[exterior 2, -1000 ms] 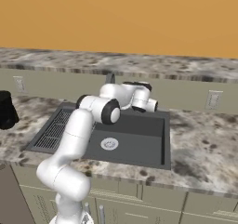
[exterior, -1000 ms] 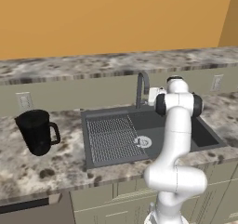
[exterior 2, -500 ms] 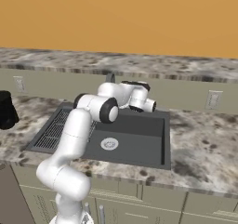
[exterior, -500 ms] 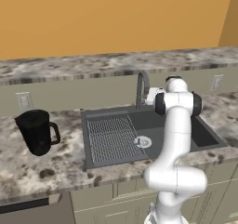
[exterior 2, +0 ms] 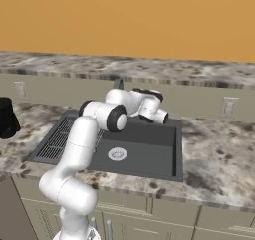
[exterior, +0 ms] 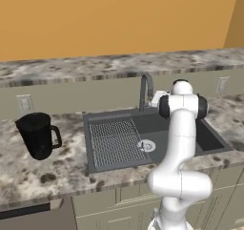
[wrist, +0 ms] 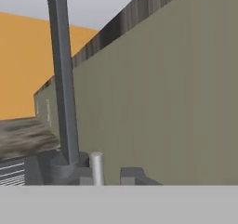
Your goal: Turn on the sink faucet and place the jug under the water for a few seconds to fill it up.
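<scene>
Grey tap, left base view: the sink faucet (exterior: pixel 145 88) rises at the back rim of the sink (exterior: pixel 112 143); the arm hides the gripper.
Jug: the jug (exterior: pixel 37 135) stands upright on the counter (exterior: pixel 28 174), well left of the sink.
Right base view: the gripper (exterior 2: pixel 160 116) hangs over the sink's back edge; the faucet is mostly hidden, the jug cut off.
Hand view: fingers spread apart, tips barely visible, close to the faucet base; contact unclear.

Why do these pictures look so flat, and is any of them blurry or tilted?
Left base view: even light, no glare on the black jug. Right base view: the sink basin is evenly dark. Hand view: rolled and soft, so the sink faucet leans.
</scene>
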Motion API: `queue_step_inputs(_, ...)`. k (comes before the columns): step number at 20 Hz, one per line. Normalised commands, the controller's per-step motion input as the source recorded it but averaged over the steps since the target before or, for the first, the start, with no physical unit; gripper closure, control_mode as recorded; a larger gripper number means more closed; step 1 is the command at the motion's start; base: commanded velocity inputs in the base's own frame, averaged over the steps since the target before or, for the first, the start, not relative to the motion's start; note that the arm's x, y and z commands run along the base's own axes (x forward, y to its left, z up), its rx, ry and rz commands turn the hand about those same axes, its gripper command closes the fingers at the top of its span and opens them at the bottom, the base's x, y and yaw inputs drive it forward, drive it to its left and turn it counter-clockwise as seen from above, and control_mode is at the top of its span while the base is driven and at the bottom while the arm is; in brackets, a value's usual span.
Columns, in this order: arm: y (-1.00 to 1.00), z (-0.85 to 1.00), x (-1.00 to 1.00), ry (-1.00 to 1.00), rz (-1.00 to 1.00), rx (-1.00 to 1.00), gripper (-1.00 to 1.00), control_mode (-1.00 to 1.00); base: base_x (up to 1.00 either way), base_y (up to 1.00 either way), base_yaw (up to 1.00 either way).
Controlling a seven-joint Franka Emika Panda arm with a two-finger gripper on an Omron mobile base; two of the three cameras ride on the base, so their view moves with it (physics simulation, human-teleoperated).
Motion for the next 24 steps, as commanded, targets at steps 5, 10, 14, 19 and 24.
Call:
queue_step_inputs(5, -0.42, -0.03, 0.17, 0.08, -0.22, 0.09, 1.00, -1.00, 0.00, 0.00, 0.00)
queue_step_inputs(10, -0.53, -0.08, 0.13, 0.14, -0.25, 0.10, 1.00, -1.00, 0.00, 0.00, 0.00)
queue_step_inputs(14, -0.81, -0.19, 0.04, 0.13, -0.20, 0.09, 1.00, -1.00, 0.00, 0.00, 0.00)
queue_step_inputs(19, -0.93, -0.22, 0.09, 0.16, -0.18, 0.12, 1.00, -1.00, 0.00, 0.00, 0.00)
queue_step_inputs(24, -0.96, -0.26, 0.06, 0.18, -0.15, 0.13, 1.00, -1.00, 0.00, 0.00, 0.00)
